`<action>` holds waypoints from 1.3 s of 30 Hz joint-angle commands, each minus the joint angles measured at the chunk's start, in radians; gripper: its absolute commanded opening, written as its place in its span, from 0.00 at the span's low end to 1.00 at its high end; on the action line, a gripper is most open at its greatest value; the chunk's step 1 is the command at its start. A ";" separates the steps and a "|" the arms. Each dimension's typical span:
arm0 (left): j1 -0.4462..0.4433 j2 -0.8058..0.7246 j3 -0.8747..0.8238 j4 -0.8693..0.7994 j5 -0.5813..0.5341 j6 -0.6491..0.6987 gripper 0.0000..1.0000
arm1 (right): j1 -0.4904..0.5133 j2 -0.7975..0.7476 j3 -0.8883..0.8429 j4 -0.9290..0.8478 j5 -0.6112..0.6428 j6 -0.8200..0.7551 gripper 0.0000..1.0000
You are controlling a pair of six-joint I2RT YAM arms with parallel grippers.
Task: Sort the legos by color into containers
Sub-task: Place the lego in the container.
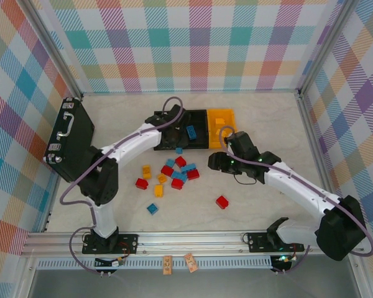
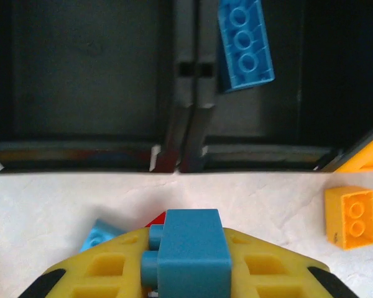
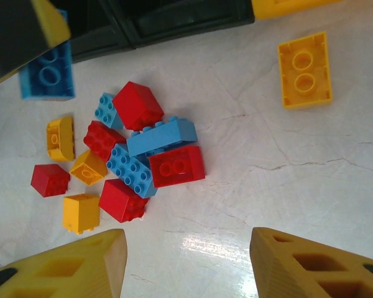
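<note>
Flat black case (image 1: 73, 136) with metal handle at left, pale tabletop (image 1: 261, 124), plaid walls (image 1: 193, 43)

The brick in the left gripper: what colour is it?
The brick is blue; the left wrist view shows it best.

Pale bench (image 1: 261, 118). Containers (image 1: 202, 144), 3 joined in a row, at 12 o'clock. Flat black case (image 1: 71, 133) w/ handle at 9–10. Legos (image 1: 176, 174) heaped approx. centre, red/blue/orange mixed, some touching. Lone red brick (image 1: 222, 202) at 5 and lone blue brick (image 1: 152, 208) at 7, both apart from heap.
</note>
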 commanded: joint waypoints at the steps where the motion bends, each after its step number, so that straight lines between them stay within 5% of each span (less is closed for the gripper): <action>1: -0.005 0.071 0.103 -0.035 0.002 -0.018 0.15 | -0.024 -0.029 -0.023 -0.024 0.023 0.004 0.56; 17: -0.005 0.434 0.564 -0.126 -0.011 -0.038 0.16 | -0.086 -0.062 -0.050 -0.034 0.006 -0.004 0.56; 26: -0.004 0.492 0.610 -0.105 -0.017 -0.056 0.22 | -0.102 -0.069 -0.056 -0.040 0.005 -0.011 0.56; 33: -0.004 0.488 0.626 -0.099 -0.003 -0.064 0.42 | -0.105 -0.067 -0.063 -0.032 -0.007 -0.008 0.56; 39: -0.010 0.434 0.618 -0.103 0.002 -0.057 0.43 | -0.106 -0.075 -0.068 -0.032 -0.011 -0.007 0.56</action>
